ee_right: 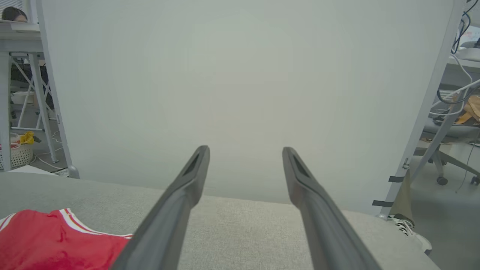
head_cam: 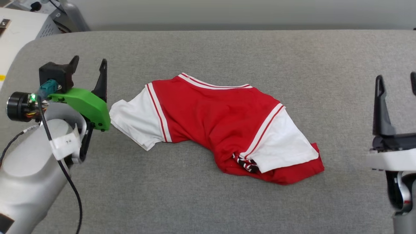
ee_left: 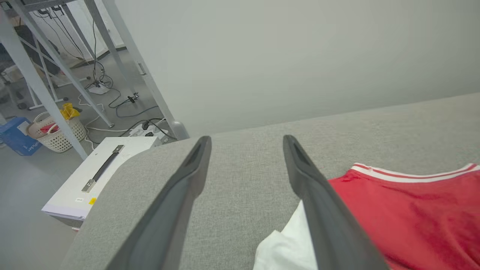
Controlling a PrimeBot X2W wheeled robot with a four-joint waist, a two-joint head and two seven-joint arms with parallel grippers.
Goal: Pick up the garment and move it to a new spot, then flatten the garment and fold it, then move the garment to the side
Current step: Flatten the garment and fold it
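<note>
The garment (head_cam: 211,120), a red jersey with white sleeves and striped trim, lies crumpled on the grey padded table (head_cam: 208,52), its right part folded over with a bit of black print showing. My left gripper (head_cam: 89,63) stands open just left of the garment's white left sleeve (head_cam: 135,120), with nothing between its fingers. In the left wrist view the left gripper (ee_left: 245,140) is open above bare cloth, and the garment (ee_left: 408,210) lies to its right. My right gripper (head_cam: 396,79) is open at the table's right edge, apart from the garment. In the right wrist view the right gripper (ee_right: 245,150) is empty and the garment (ee_right: 56,240) sits at the lower left.
A white case (ee_left: 101,172) with a dark handle stands off the table's left corner. Beyond it are a laundry basket (ee_left: 56,133), cables and metal frame legs on the floor. A pale wall panel (ee_right: 240,93) rises behind the table. A chair and a shoe show at the right.
</note>
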